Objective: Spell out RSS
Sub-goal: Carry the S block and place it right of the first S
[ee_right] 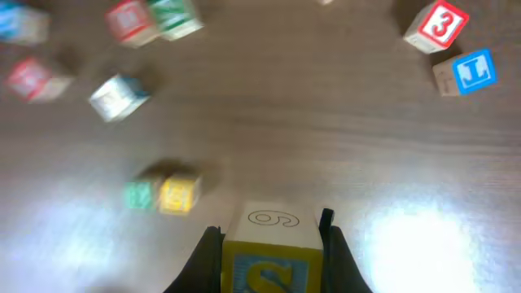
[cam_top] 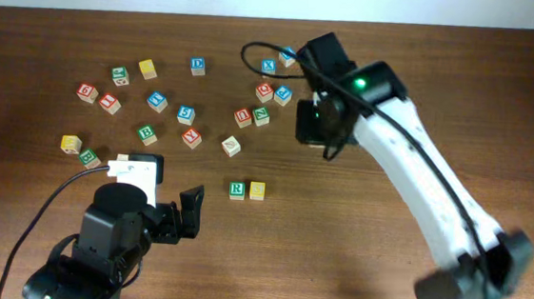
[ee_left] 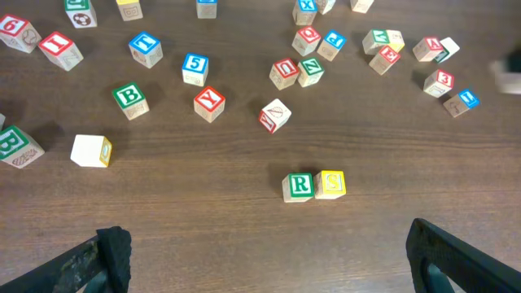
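A green R block [cam_top: 236,190] and a yellow S block [cam_top: 257,191] sit side by side, with a small gap between them, near the table's front middle; both show in the left wrist view, R [ee_left: 299,186] and S [ee_left: 330,184], and blurred in the right wrist view [ee_right: 180,194]. My right gripper [ee_right: 270,244] is shut on a second yellow S block [ee_right: 270,256] with a blue face, held above the table behind and right of the pair; from overhead the gripper [cam_top: 321,125] hides it. My left gripper [ee_left: 269,252] is open and empty, to the left of the pair.
Many loose letter and number blocks lie scattered across the back of the table, such as a red Y [ee_left: 209,103], a green B [ee_left: 130,98], a blue 5 [ee_left: 195,69] and a red 3 [ee_right: 438,26]. A black cable [cam_top: 265,59] loops behind the right arm.
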Robot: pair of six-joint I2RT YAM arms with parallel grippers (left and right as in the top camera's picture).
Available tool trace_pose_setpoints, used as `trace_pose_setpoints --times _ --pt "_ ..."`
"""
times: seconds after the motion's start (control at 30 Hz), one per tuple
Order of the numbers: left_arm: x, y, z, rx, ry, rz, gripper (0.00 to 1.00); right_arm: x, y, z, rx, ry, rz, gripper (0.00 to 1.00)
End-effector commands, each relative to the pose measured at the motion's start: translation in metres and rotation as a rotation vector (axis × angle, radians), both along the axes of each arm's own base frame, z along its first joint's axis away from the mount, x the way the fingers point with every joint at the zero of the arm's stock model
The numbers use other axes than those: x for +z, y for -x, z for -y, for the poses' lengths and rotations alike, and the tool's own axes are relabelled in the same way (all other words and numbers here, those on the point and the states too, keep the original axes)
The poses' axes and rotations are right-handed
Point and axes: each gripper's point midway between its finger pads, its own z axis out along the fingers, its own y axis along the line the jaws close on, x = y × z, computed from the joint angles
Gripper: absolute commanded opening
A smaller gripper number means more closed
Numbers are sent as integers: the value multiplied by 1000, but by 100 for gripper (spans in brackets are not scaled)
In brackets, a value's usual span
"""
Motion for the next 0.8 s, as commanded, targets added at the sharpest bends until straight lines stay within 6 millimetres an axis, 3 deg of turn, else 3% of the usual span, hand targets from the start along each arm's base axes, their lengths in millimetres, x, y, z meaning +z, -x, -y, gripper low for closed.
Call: trace_pose_setpoints --times 0.0,0.1,0.17,0.27,0.53,0.77 --pt "6 -1 -1 6 4 16 99 28 40 -29 148 -40 42 4" --pt "6 -1 -1 6 4 16 99 10 63 -48 220 -27 12 4" --pt "6 -1 -1 6 4 16 99 -20 72 -53 201 -16 -30 4" --pt "6 -1 -1 6 4 16 99 -59 76 -47 173 6 -69 4" --pt "6 -1 -1 6 4 16 99 -126 81 -53 103 -53 -89 4" --pt "6 -1 -1 6 4 16 99 -143 60 -51 52 -28 -3 4"
